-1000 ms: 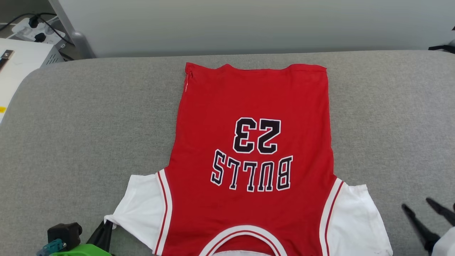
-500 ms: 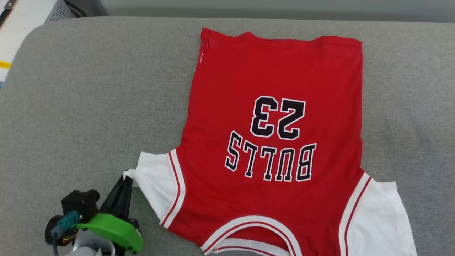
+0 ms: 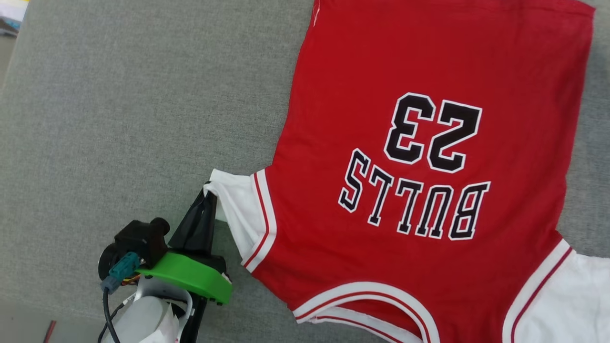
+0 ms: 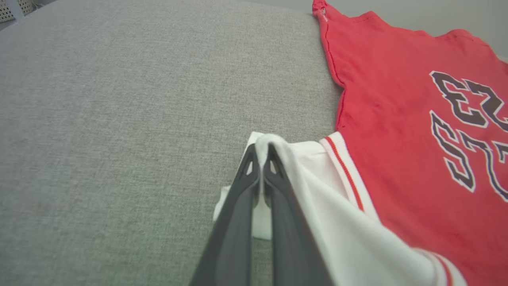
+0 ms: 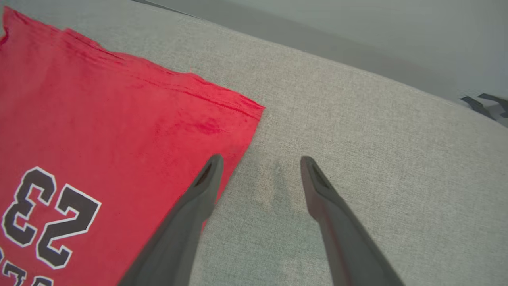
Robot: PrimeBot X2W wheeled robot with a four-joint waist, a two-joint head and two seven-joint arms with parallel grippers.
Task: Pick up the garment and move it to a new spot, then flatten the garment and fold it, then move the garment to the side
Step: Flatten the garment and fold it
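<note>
Currently the left tool (image 4: 260,153) pinches the white sleeve (image 3: 237,209) of the red jersey (image 3: 429,57), which lies spread at the frame's right on the grey surface (image 3: 119,119). The right tool (image 5: 260,162) gapes wide, empty. Best to fold the sleeve inward, low and smooth.
</note>
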